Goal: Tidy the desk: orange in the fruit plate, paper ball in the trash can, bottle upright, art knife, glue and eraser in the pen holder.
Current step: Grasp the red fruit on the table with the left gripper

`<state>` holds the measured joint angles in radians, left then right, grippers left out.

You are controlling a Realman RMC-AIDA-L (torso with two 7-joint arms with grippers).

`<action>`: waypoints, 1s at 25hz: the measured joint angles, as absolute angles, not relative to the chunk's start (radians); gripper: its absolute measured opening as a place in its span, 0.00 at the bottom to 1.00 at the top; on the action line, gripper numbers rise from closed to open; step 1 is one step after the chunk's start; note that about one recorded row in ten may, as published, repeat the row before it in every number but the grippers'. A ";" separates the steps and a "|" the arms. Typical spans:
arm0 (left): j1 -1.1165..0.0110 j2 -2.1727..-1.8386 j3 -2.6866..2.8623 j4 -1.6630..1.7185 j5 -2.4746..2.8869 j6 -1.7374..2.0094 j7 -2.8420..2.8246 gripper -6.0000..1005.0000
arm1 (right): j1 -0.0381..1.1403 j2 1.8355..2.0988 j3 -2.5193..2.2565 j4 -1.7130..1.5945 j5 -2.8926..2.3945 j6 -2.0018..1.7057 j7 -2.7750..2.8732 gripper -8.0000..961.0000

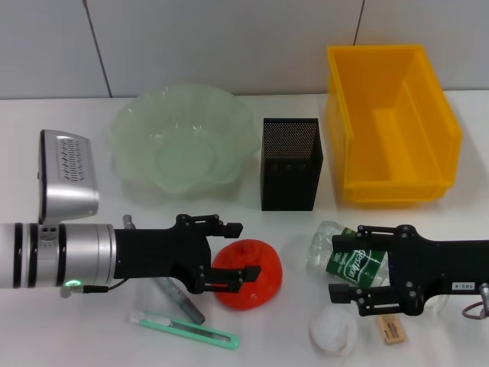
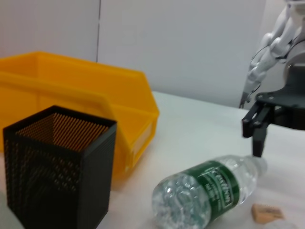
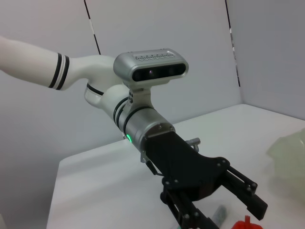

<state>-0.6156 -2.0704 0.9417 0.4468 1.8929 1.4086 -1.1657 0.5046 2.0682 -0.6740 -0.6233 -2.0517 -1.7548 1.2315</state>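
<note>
Orange (image 1: 248, 273) sits on the near part of the white table (image 1: 290, 229), not yet between the spread fingers of the left gripper (image 1: 241, 251) — jaws wide, the near finger over its middle. Right of it the bottle (image 1: 348, 256) lies on its side, with the right gripper (image 1: 344, 264) wide open around it. Fruit plate (image 1: 182, 141), pen holder (image 1: 290, 163) and yellow bin (image 1: 391, 122) stand along the far side. Art knife (image 1: 187, 330), paper ball (image 1: 333, 333) and eraser (image 1: 390, 329) lie nearest — the glue stick (image 1: 177, 297) lies just left of the orange.

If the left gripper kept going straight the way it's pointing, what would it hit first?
The orange: the left gripper points toward the robot's right with its open fingers not yet flanking it, though its height above the table is unclear.
</note>
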 joint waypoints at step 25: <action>-0.631 -2.079 1.001 0.416 1.888 1.314 -1.144 0.60 | 0.505 2.066 -0.676 -0.624 -2.053 -1.752 1.226 0.82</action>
<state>-0.6315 -2.0786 1.0006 0.4157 1.8877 1.3137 -1.1441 0.5046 2.0662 -0.6765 -0.6244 -2.0526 -1.7517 1.2258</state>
